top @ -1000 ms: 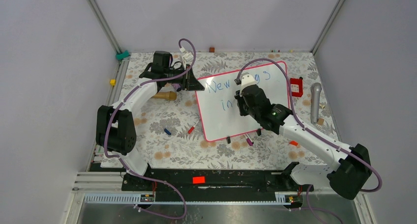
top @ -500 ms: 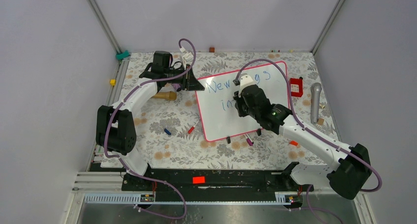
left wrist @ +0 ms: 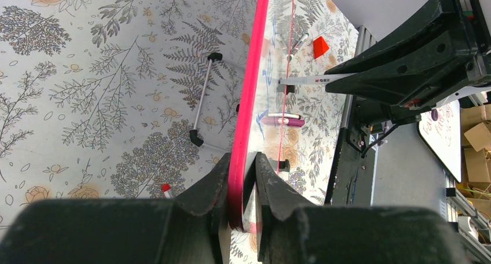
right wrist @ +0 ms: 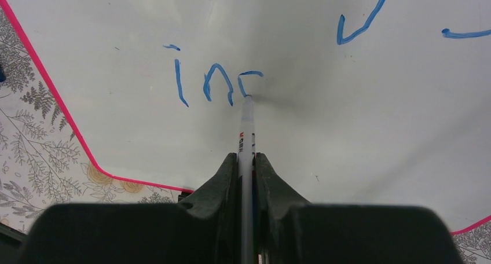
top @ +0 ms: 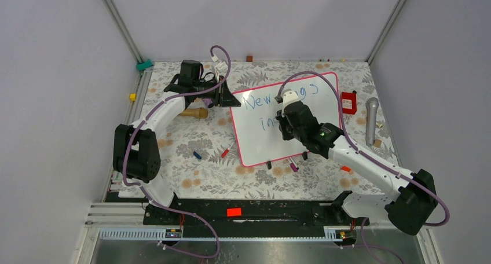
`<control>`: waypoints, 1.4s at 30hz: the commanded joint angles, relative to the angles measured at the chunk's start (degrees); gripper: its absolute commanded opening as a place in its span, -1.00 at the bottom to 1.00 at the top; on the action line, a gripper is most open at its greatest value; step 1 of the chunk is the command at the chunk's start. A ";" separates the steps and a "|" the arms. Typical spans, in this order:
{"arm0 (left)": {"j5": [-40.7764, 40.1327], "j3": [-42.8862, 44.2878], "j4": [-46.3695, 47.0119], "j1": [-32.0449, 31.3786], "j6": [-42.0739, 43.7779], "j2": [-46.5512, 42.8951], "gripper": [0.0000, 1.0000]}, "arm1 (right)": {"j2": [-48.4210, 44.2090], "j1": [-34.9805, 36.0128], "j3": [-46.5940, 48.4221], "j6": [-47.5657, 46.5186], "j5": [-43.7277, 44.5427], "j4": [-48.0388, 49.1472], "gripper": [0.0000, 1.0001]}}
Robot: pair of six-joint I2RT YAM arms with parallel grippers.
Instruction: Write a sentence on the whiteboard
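Whiteboard rests on the floral tabletop, its pink edge clamped in the left tool; the right tool is clamped on a marker, tip touching the blue sentence at "inc".

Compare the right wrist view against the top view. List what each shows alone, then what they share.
Only the right wrist view: the marker clamped in the right gripper, its tip touching the whiteboard at the third letter of the lower line.
Only the top view: the left gripper at the whiteboard's left corner, the word "New", and a microphone to the right.
Both: the whiteboard with its pink frame, and the blue writing.
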 commanded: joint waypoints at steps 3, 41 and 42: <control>-7.82 0.32 2.27 -1.77 7.23 -0.05 -0.77 | -1.04 -0.45 1.29 -0.33 6.31 -1.43 -1.00; -8.03 0.94 0.83 -1.78 8.01 0.22 -0.77 | -0.99 -3.91 2.15 0.78 -1.45 1.01 -1.00; -8.02 0.91 0.80 -1.76 8.02 0.25 -0.77 | -1.31 -3.95 1.66 0.95 -1.80 0.81 -1.00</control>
